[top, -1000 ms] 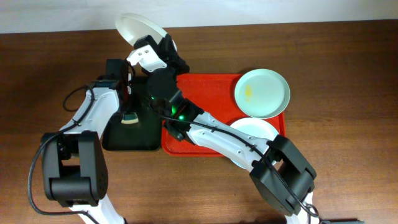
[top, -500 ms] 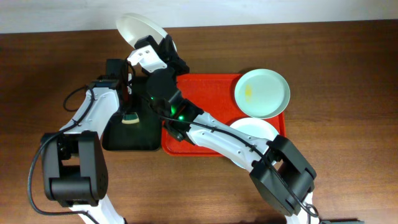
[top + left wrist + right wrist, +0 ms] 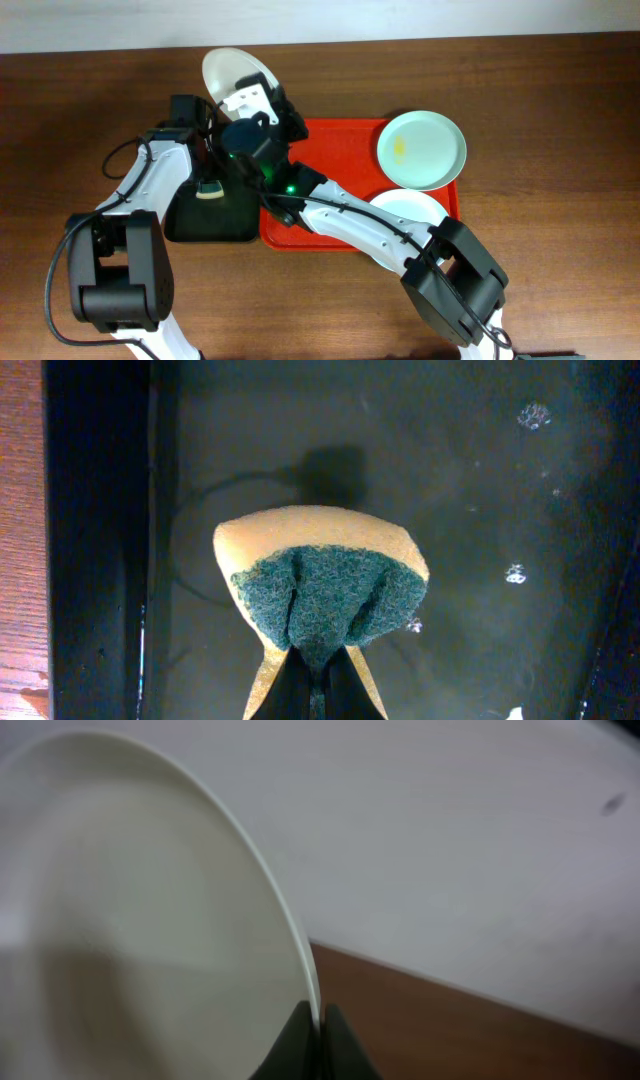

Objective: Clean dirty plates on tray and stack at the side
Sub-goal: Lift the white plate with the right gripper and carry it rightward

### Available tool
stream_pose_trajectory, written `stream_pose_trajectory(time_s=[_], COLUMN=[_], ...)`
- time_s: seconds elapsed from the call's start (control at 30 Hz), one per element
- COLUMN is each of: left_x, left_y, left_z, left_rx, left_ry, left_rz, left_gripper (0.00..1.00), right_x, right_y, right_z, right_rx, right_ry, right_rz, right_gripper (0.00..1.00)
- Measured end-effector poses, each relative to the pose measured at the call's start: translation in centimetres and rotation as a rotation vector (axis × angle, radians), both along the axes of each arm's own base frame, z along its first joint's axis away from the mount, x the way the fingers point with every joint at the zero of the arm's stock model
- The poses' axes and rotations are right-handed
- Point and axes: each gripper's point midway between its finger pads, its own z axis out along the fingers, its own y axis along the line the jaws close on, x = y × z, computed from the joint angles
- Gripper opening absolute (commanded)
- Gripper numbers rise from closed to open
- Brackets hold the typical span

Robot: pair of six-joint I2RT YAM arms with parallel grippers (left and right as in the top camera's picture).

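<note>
My right gripper (image 3: 262, 92) (image 3: 320, 1032) is shut on the rim of a white plate (image 3: 232, 72) (image 3: 150, 920) and holds it tilted above the table's far edge, left of the red tray (image 3: 330, 150). My left gripper (image 3: 207, 178) (image 3: 318, 682) is shut on a yellow and green sponge (image 3: 320, 585) (image 3: 208, 190) over the black tray (image 3: 210, 215) (image 3: 500, 510). A pale mint green plate (image 3: 422, 148) with a small yellow smear lies at the red tray's far right. A pale plate (image 3: 415, 208) lies at its near right, partly hidden by my right arm.
Water drops (image 3: 534, 414) dot the black tray's floor. Brown table wood (image 3: 540, 250) lies right of the red tray and left of the black tray. A pale wall (image 3: 450, 840) stands behind the table's far edge.
My right gripper has shifted slightly right and nearer with the white plate, tilting it more upright. The left gripper with the sponge has stayed put.
</note>
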Motion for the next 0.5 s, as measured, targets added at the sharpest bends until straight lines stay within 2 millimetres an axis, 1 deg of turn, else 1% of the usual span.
stream_pose_trajectory(time_s=[0.13, 0.33, 0.4, 0.5], left_x=[0.0, 0.0, 0.0, 0.0], left_y=[0.0, 0.0, 0.0, 0.0], left_z=[0.0, 0.0, 0.0, 0.0], left_rx=[0.0, 0.0, 0.0, 0.0], left_ry=[0.0, 0.0, 0.0, 0.0], left_rz=[0.0, 0.0, 0.0, 0.0], left_gripper=[0.0, 0.0, 0.0, 0.0], right_x=[-0.8, -2.2, -2.0, -1.2], right_y=[0.5, -1.0, -1.7, -2.3], right_z=[-3.2, -7.9, -8.9, -9.6], right_rx=[0.06, 0.182, 0.236, 0.307], right_ry=[0.12, 0.315, 0.362, 0.407], right_rz=[0.036, -0.02, -0.036, -0.034], right_gripper=[0.04, 0.04, 0.04, 0.04])
